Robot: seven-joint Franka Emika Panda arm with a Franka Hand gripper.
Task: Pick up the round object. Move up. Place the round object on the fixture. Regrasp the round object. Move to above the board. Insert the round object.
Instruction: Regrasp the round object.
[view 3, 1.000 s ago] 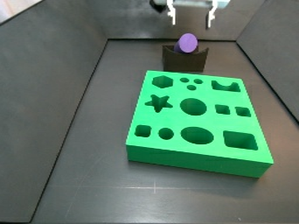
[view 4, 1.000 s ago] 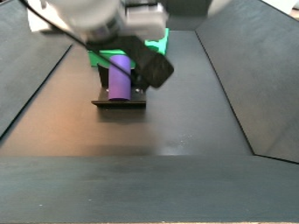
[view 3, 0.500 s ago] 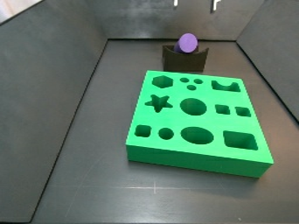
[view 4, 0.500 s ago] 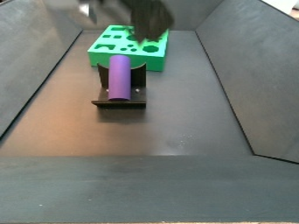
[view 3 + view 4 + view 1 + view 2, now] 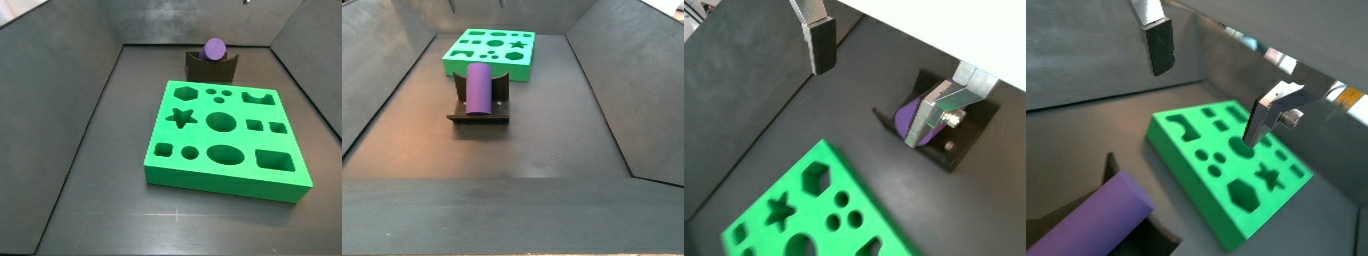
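Observation:
The purple round object (image 5: pixel 214 47) lies in the notch of the dark fixture (image 5: pixel 211 68) behind the green board (image 5: pixel 227 178). It shows the same in a side view (image 5: pixel 478 87), on the fixture (image 5: pixel 480 117), in front of the board (image 5: pixel 516 68). My gripper (image 5: pixel 870 105) is open and empty, high above the floor and out of both side views. In both wrist views its fingers stand wide apart with nothing between them (image 5: pixel 1205 106). Far below are the round object (image 5: pixel 907 115), the fixture (image 5: pixel 958 140) and the board (image 5: pixel 744 232).
Dark sloping walls (image 5: pixel 60 60) close in the black floor (image 5: pixel 502 190) on all sides. The board lies in the middle, the fixture at one end.
My gripper has risen up out of both side views. The round object stays on the fixture and has not moved.

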